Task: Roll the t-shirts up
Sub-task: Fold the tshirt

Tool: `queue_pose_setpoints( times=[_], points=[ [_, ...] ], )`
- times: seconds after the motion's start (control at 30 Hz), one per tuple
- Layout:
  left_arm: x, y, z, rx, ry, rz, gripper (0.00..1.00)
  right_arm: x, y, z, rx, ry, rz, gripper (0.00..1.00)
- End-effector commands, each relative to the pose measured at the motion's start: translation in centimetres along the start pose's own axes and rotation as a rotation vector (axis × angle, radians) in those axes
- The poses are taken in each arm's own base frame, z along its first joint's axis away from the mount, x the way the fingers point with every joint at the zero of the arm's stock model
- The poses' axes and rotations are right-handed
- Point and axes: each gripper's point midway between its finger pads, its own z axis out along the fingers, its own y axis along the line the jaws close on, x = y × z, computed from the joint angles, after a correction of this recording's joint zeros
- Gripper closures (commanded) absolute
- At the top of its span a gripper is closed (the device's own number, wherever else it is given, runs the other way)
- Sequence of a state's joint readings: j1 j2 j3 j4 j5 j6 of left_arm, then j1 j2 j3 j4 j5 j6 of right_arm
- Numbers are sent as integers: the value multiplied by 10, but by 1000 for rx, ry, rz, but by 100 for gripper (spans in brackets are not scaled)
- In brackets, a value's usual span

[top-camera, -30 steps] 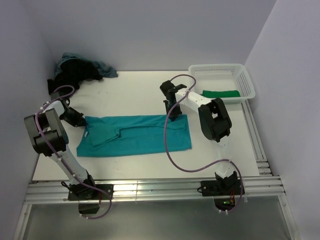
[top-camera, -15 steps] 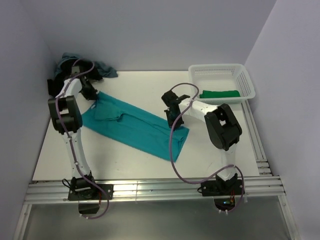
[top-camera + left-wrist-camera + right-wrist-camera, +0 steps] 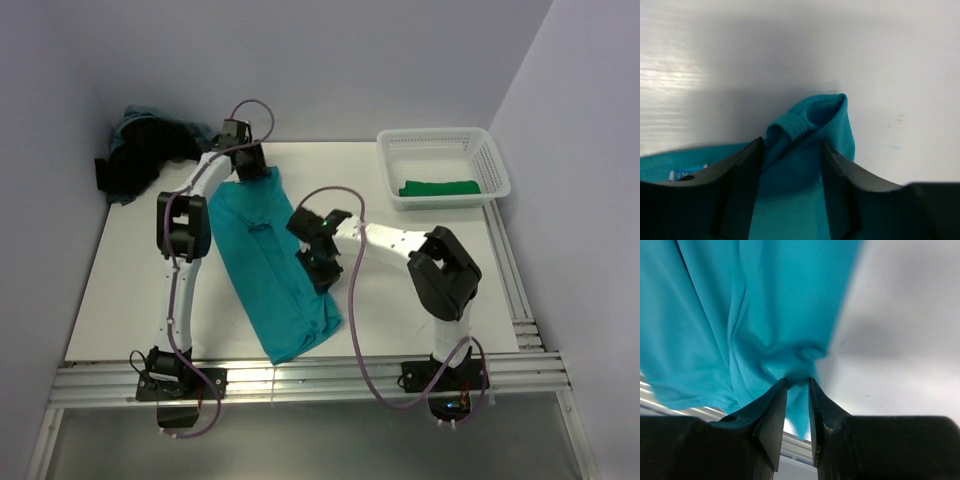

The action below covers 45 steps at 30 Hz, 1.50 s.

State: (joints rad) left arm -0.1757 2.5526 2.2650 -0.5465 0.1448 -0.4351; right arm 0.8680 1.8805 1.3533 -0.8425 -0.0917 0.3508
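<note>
From above, we see the teal t-shirt [image 3: 275, 280] lying on the table [image 3: 120, 290] as a long folded strip that runs on a slant from the far left-centre down toward the near edge. The left gripper [image 3: 245, 165] sits at its far end and the right gripper [image 3: 318, 262] at its right edge, about halfway along. A heap of dark t-shirts [image 3: 150, 155] is bunched in the far left corner, well apart from the strip. A green t-shirt [image 3: 440, 187] lies inside the white basket [image 3: 440, 135] at the far right. In the left wrist view, the left gripper [image 3: 791, 145] has its fingers [image 3: 747, 165] spread apart. A folded corner of the teal t-shirt [image 3: 825, 115] lies loose between and beyond them on the white table [image 3: 790, 50], so we read this one as released. In the right wrist view, the right gripper [image 3: 797, 382] has its fingers [image 3: 772, 420] drawn close together. The teal t-shirt [image 3: 740, 305] puckers into a small bunch right at their tips, with cloth showing in the narrow gap, so we read it as just letting go of the fabric. Bare table [image 3: 900, 340] shows to the right of the cloth.
</note>
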Motion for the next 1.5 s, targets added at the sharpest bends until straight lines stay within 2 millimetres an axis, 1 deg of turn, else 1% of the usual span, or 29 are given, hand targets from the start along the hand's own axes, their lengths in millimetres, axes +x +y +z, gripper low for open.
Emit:
queue_pose_setpoints(
  times=[0.0,0.03,0.07,0.1,0.13,0.17,0.2,0.23,0.27,0.33,0.37,0.43,0.47,0.5,0.53,0.57,0.63,0.67,0.73,0.77,0.83,0.87,0.93,0.97,1.1,1.17,1.2,1.27,1.47],
  points=[
    [-70,-15,-66,61,-167,-42,43,-57,-24,-52,-46,-148,95,68],
    [-79,-14,-77,64,-185,-49,40,-66,-27,-57,-61,-166,108,66],
    [-97,-15,-103,73,-229,-57,37,-82,-28,-65,-81,-207,116,65],
    [-101,-13,-113,81,-237,-61,31,-92,-33,-69,-102,-225,138,64],
    [-106,-14,-125,87,-245,-67,29,-99,-35,-70,-116,-235,150,61],
    [-120,-12,-151,94,-285,-78,28,-113,-34,-66,-138,-255,162,60],
    [-115,-9,-157,103,-270,-103,27,-121,-41,-63,-153,-258,190,60],
    [-117,-7,-167,110,-281,-115,26,-127,-37,-62,-201,-252,201,60],
    [-125,-2,-190,111,-312,-131,25,-135,-37,-54,-223,-248,224,59],
    [-109,15,-194,64,-269,-181,24,-146,-36,-50,-273,-255,239,54],
    [-103,38,-204,15,-263,-224,24,-158,-35,-46,-293,-285,235,52],
    [-84,59,-205,-31,-225,-265,25,-168,-29,-41,-345,-291,233,48],
    [-83,70,-217,-45,-243,-288,25,-181,-27,-33,-371,-298,241,48],
    [-49,87,-203,-75,-171,-324,26,-188,-27,-28,-387,-298,252,48],
    [-36,93,-201,-69,-152,-342,26,-195,-28,-25,-404,-298,263,48],
    [-11,103,-198,-61,-121,-385,26,-206,-29,-15,-432,-300,286,48],
    [12,110,-194,-53,-97,-425,27,-216,-33,-9,-451,-309,312,49],
    [38,114,-191,-49,-52,-461,27,-223,-37,-3,-455,-320,329,49],
    [51,114,-185,-26,-53,-478,27,-227,-42,3,-451,-329,339,49],
    [71,114,-183,-13,-27,-515,27,-230,-46,9,-447,-329,345,49],
    [72,111,-182,20,-69,-538,27,-233,-52,18,-433,-324,348,49],
    [87,115,-180,9,-56,-559,27,-234,-54,20,-424,-324,349,49],
    [83,112,-182,29,-104,-572,26,-237,-61,22,-398,-338,347,49],
    [91,114,-181,21,-100,-584,26,-238,-63,20,-391,-352,344,49],
    [87,113,-186,39,-146,-587,25,-245,-67,2,-366,-417,320,49],
    [88,113,-185,43,-149,-591,25,-249,-70,0,-349,-430,317,49],
    [90,113,-183,45,-143,-593,25,-249,-72,10,-337,-414,322,49],
    [95,116,-173,41,-121,-610,26,-257,-73,14,-332,-412,325,50],
    [100,121,-158,19,-92,-631,29,-256,-69,26,-353,-390,347,50]
  ],
)
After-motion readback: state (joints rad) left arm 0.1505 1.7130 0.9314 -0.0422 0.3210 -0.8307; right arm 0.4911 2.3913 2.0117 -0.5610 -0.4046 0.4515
